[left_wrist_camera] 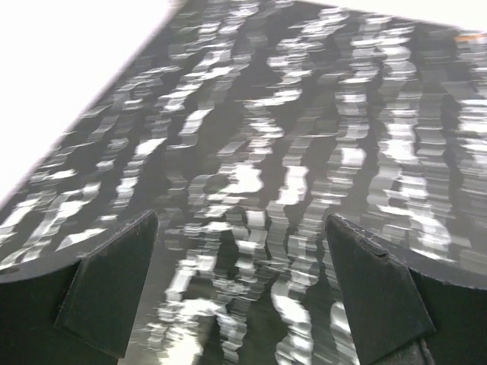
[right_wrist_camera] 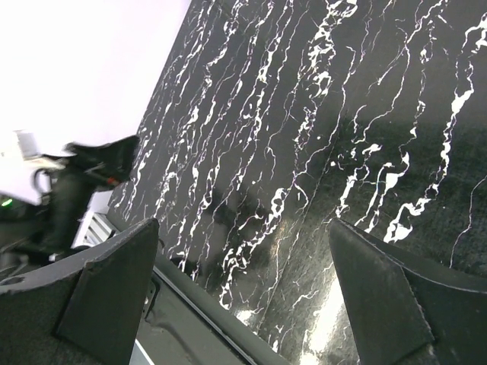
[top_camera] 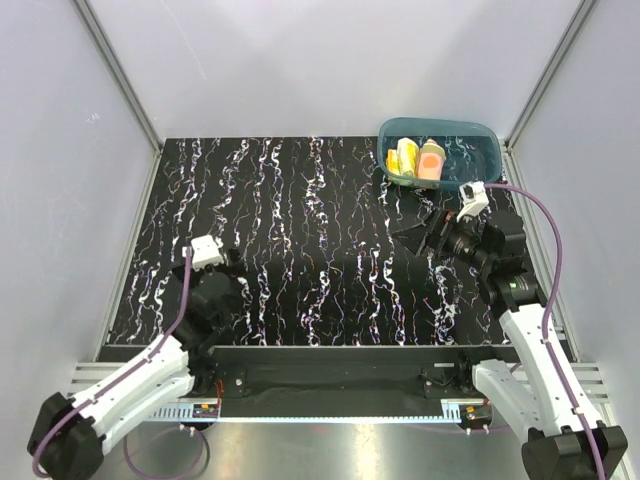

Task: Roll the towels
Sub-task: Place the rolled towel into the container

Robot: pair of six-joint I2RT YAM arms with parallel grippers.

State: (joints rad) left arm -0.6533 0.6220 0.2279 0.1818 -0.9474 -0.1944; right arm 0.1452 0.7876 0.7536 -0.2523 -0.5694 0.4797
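Note:
The yellow towel and the orange dotted towel lie bundled side by side inside the teal tub at the far right of the table. My right gripper is open and empty, hovering just in front of the tub and pointing left. Its wrist view shows only marbled table between its fingertips. My left gripper is open and empty, low over the table's near left. Its wrist view is motion-blurred and shows bare table and pale walls. Neither towel shows in the wrist views.
The black marbled table is enclosed by pale walls on the left, back and right, with metal frame posts at the back corners. The left arm shows in the right wrist view, beside the table's front edge.

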